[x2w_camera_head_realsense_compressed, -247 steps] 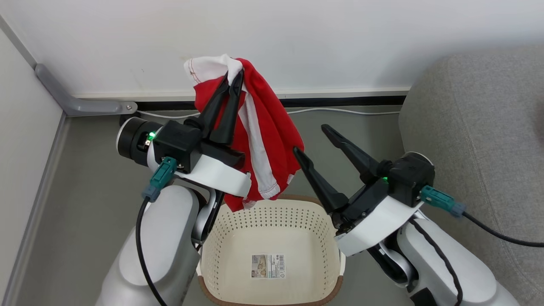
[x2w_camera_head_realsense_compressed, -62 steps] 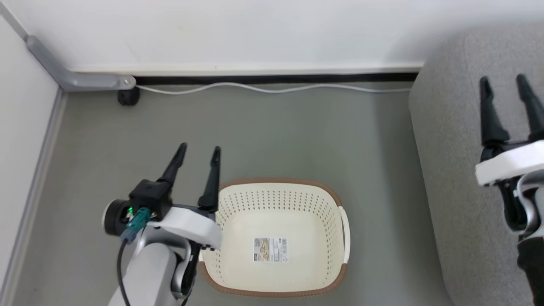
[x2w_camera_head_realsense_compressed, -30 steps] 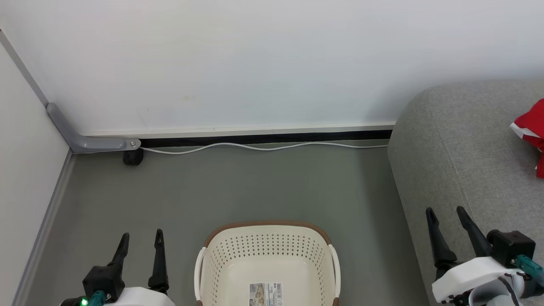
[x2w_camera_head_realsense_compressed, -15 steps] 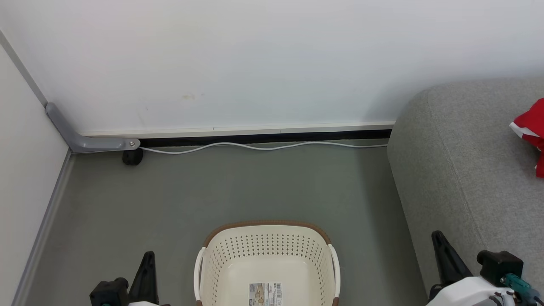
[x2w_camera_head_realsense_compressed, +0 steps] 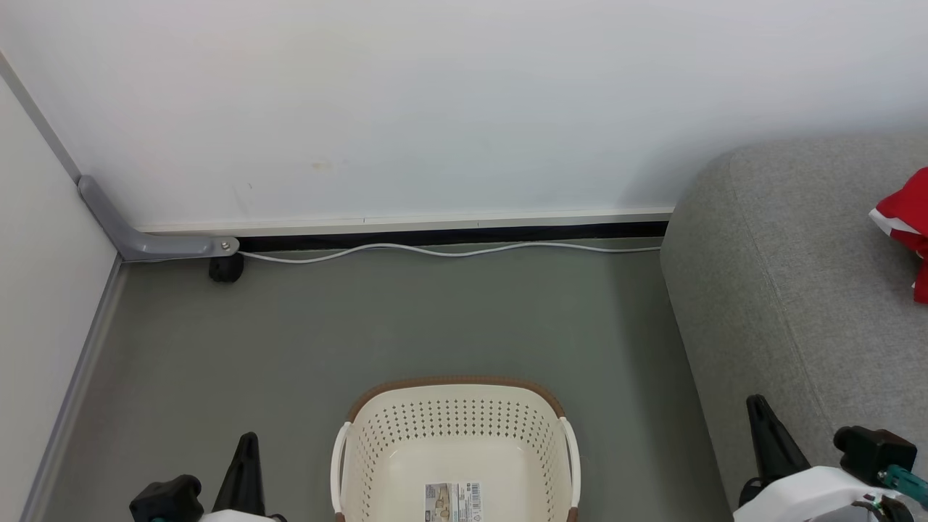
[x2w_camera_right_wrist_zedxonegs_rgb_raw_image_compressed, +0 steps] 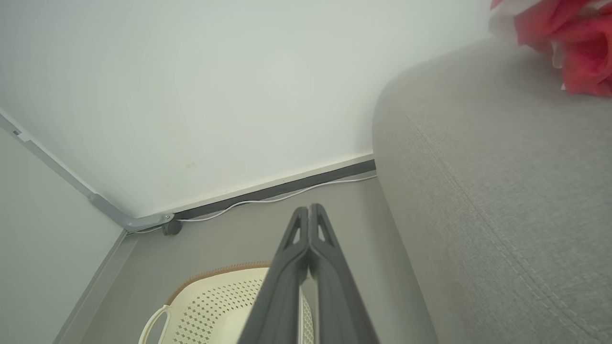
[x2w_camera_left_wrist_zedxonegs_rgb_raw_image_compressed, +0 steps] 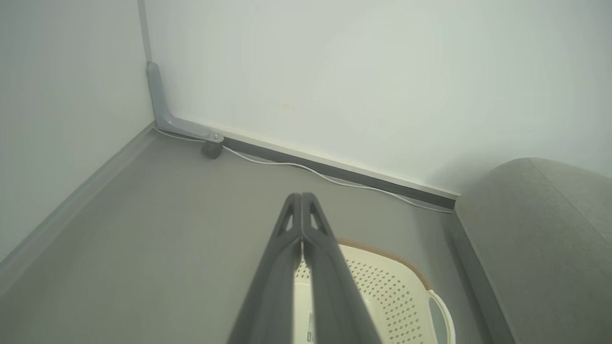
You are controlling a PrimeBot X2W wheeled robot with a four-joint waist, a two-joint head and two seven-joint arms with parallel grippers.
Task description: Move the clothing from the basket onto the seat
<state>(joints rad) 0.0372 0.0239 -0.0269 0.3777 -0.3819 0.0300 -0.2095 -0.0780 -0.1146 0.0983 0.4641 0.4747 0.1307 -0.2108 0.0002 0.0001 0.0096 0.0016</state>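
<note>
While soft red clothing (x2w_camera_head_realsense_compressed: 905, 217) rumples on textured seat (x2w_camera_head_realsense_compressed: 783, 290), perforated oval basket (x2w_camera_head_realsense_compressed: 453, 420) stands.

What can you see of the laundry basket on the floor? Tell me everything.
The basket is oval cream plastic, its walls pierced with rows of small holes, with a brown woven-look rim and a thin white handle on each side. It stands upright on the grey floor, left of the sofa and apart from it. A printed label lies on its bottom; the inside in view is otherwise bare. Its near end is cut off.
</note>
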